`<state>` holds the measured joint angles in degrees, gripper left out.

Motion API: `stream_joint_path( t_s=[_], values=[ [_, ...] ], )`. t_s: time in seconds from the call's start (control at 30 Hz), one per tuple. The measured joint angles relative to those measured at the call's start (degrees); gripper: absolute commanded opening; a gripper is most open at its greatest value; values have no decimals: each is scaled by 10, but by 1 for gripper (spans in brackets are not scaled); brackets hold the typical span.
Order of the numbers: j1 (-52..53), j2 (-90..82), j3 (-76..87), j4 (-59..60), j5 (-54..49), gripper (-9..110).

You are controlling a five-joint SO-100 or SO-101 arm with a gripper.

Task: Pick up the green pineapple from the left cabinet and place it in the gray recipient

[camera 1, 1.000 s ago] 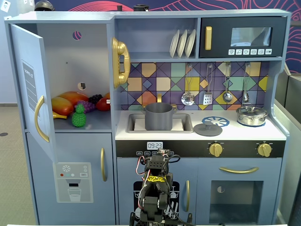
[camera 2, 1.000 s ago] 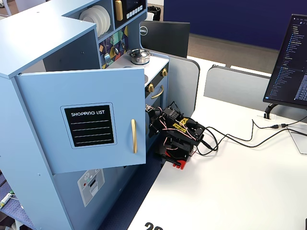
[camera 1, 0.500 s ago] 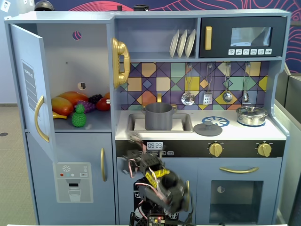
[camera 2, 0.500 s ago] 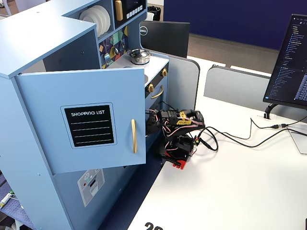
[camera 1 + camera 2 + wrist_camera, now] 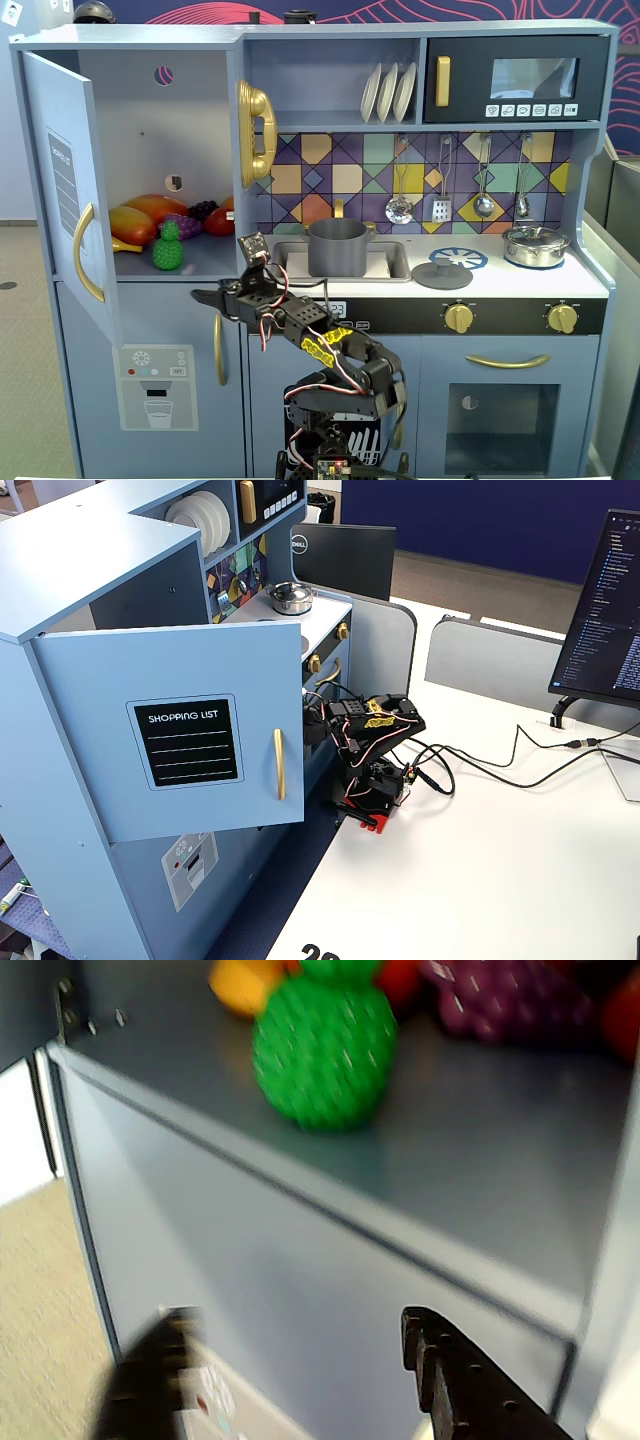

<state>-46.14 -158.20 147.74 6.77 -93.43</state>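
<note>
The green pineapple stands at the front of the shelf in the open left cabinet; the cabinet's door is swung out to the left. In the wrist view the pineapple sits near the shelf edge, above and beyond my gripper. My gripper is open and empty, in front of the lower panel just below and right of the pineapple. The gray recipient stands in the sink to the right. In a fixed view the door hides the shelf and my fingertips.
Orange fruit, purple grapes and red fruit lie behind the pineapple. A gold phone hangs on the cabinet's right wall. A gray lid and a silver lidded pot sit on the counter.
</note>
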Motion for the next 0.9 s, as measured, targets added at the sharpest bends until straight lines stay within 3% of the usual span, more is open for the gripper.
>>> stream_joint_path(
  t_s=[0.5,0.9],
  values=[
    [18,248,-138,-157,9,39],
    [18,400,-250,-201,9,44]
  ],
)
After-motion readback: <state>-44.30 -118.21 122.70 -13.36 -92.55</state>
